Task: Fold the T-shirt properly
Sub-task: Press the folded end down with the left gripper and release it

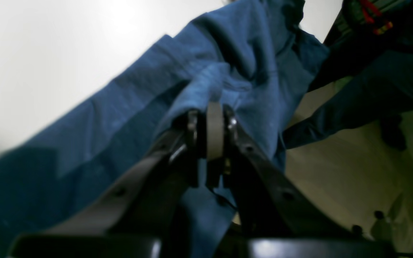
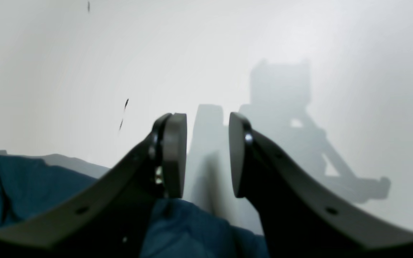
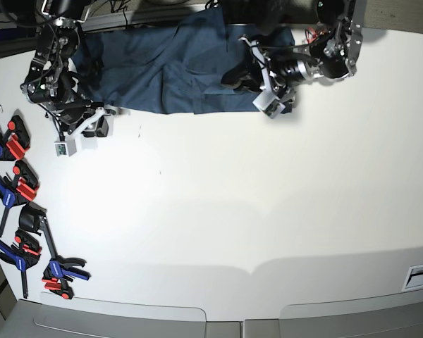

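White bench (image 3: 218, 211) carries the T-shirt (image 3: 162, 70) stretched left-right along its far edge, the left hand (image 1: 210, 107) pinching its fabric, the right hand (image 2: 206, 154) half-open and empty beside its other end.

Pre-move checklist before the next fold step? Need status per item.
1. Left gripper has cloth: ok. It is shut on a bunched fold of the T-shirt.
2. Right gripper has cloth: not ok. Its jaws stand apart with only bare table between them; the shirt edge lies below the fingers.
3. Shirt flat: not ok. It is rumpled along the table's far edge, with part lifted at the left gripper.
4. Shirt fully on the table: cannot tell. Its far edge reaches the table's far edge.
5. Room to fold: ok. The clamps lie along the table's side, apart from the shirt.
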Controlling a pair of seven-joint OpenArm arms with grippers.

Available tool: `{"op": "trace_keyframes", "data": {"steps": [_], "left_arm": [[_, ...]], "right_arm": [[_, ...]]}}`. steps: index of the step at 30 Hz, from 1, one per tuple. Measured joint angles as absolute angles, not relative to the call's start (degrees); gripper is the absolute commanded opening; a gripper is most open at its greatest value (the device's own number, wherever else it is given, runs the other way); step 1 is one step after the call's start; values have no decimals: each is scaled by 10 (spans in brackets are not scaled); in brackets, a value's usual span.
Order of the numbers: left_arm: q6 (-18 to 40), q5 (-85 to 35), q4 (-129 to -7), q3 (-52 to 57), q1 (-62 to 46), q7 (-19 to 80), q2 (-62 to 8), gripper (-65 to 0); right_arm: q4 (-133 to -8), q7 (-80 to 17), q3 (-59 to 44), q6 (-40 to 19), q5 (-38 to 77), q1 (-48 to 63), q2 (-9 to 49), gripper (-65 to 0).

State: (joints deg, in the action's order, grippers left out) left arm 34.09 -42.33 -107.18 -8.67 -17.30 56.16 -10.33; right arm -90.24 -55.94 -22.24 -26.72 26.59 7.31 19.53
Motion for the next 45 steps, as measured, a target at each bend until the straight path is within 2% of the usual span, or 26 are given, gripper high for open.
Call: {"op": "trace_keyframes", "data": {"steps": [4, 13, 20, 25, 26, 29, 32, 39, 45], "left_arm": [[360, -448, -1072, -87, -190, 572, -103, -650], [360, -453, -1072, -94, -210, 572, -103, -650], [363, -461, -1072, -191, -210, 570, -103, -650], [385, -394, -1072, -261, -204, 561, -100, -650], [388, -391, -1072, -264, -198, 567, -99, -638], [391, -391, -1072, -262, -195, 567, -97, -540], [391, -391, -1072, -262, -190, 568, -99, -497], [391, -391, -1072, -262, -183, 578, -98, -492], [391, -391, -1072, -262, -159, 660, -98, -492]], "right_arm": [[-902, -559, -222, -267, 265, 73, 195, -468], [-902, -559, -222, -267, 266, 73, 195, -468], [-902, -557, -222, -267, 268, 73, 195, -468], [-902, -557, -222, -267, 268, 73, 196, -468], [-902, -557, -222, -267, 268, 73, 196, -468], [-902, -557, -222, -267, 268, 73, 195, -468], [-902, -557, -222, -267, 268, 73, 195, -468], [-902, -557, -222, -267, 268, 73, 195, -468], [-902, -557, -222, -267, 269, 73, 195, -468]]}}
